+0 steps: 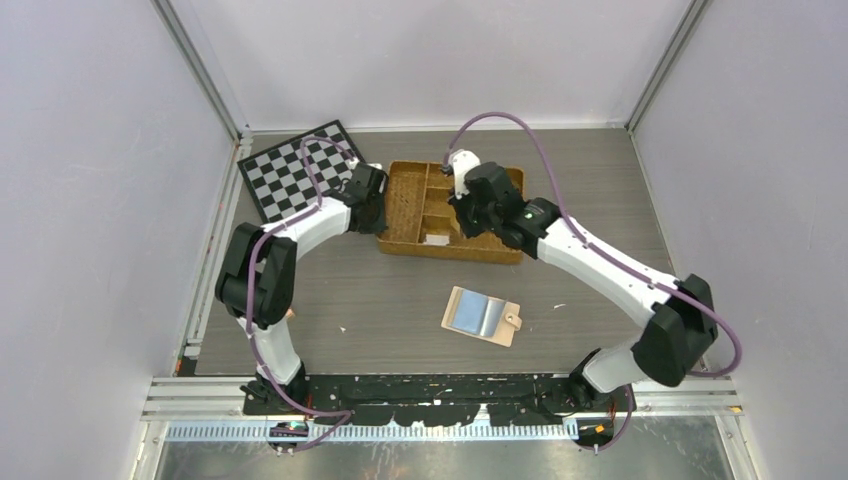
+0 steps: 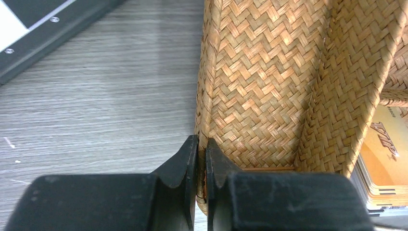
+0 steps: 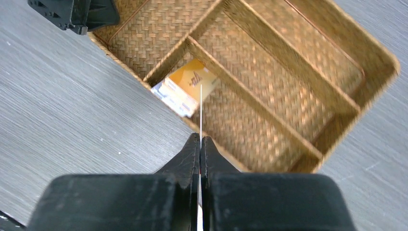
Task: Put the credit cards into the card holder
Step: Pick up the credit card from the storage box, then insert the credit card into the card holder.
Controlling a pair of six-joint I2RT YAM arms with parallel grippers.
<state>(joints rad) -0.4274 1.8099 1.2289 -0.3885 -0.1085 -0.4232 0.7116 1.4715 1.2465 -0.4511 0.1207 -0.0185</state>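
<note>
My right tool (image 3: 200,144) is clamped on one card (image 3: 200,115), edge-on above the stack (image 3: 180,89) in the tray (image 3: 288,57), left tool (image 2: 202,159) pinching the tray wall: I'd lift clear, rotate flat, and feed it low into the open holder (image 1: 482,315) on the desk (image 1: 350,290).

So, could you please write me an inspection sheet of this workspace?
Surface: grey wood-grain table, a few white specks.
Job's things: card holder open on the table, nearer the arm bases than the wicker tray; stack of credit cards in a tray compartment; single card held edge-on.
Clutter: chessboard, far left.
Grippers: left gripper shut on the tray wall; right gripper shut on the single card.
Cables: purple cable loops along each arm.
Surroundings: pale walls, metal frame.
</note>
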